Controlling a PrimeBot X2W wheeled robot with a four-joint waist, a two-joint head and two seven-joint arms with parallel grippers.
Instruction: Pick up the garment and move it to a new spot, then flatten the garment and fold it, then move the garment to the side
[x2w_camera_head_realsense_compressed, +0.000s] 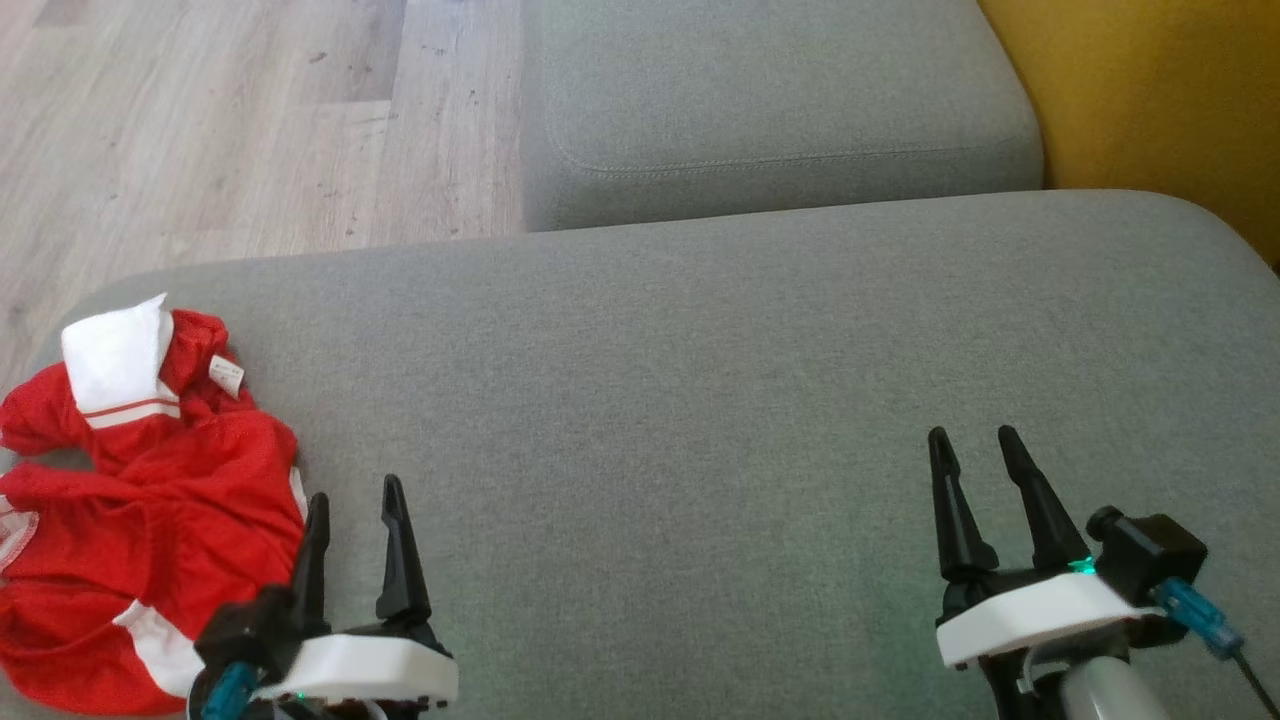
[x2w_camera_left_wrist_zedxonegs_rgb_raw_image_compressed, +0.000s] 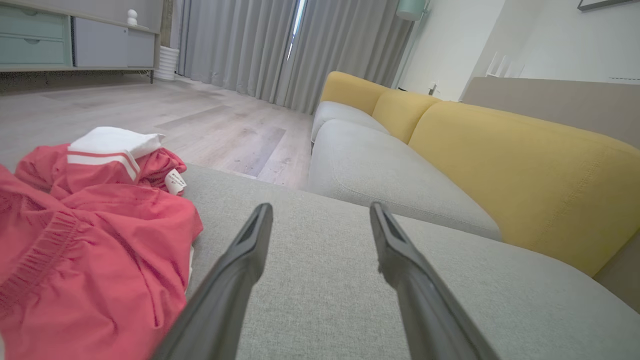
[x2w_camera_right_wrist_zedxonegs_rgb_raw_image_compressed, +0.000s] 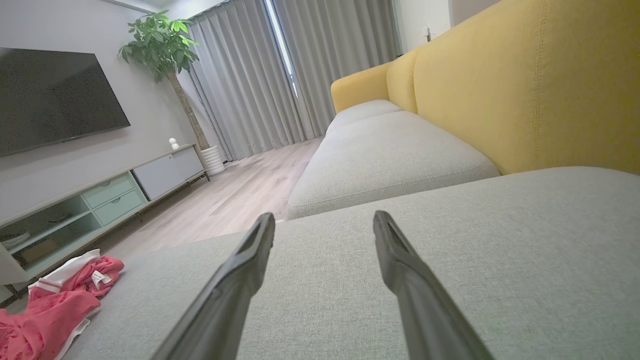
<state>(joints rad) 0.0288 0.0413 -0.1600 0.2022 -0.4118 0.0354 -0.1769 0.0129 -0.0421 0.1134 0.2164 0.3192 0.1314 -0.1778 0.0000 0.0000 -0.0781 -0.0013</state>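
The garment (x2w_camera_head_realsense_compressed: 140, 500) is red with white trim and a small label, crumpled in a heap at the left end of the grey sofa cushion (x2w_camera_head_realsense_compressed: 700, 420). My left gripper (x2w_camera_head_realsense_compressed: 356, 493) is open and empty, just right of the heap's edge. In the left wrist view the garment (x2w_camera_left_wrist_zedxonegs_rgb_raw_image_compressed: 90, 240) lies left of my left gripper (x2w_camera_left_wrist_zedxonegs_rgb_raw_image_compressed: 320, 206), clear of its fingers. My right gripper (x2w_camera_head_realsense_compressed: 977, 436) is open and empty over bare cushion far to the right. In the right wrist view the garment (x2w_camera_right_wrist_zedxonegs_rgb_raw_image_compressed: 50, 305) sits at the lower left, well away from my right gripper (x2w_camera_right_wrist_zedxonegs_rgb_raw_image_compressed: 324, 214).
A second grey cushion (x2w_camera_head_realsense_compressed: 780, 110) lies beyond this one, with a yellow backrest (x2w_camera_head_realsense_compressed: 1150, 100) on the right. Wooden floor (x2w_camera_head_realsense_compressed: 230, 130) runs past the cushion's left and far edge. A TV unit (x2w_camera_right_wrist_zedxonegs_rgb_raw_image_compressed: 100, 200), a television and a potted plant (x2w_camera_right_wrist_zedxonegs_rgb_raw_image_compressed: 165, 55) stand across the room.
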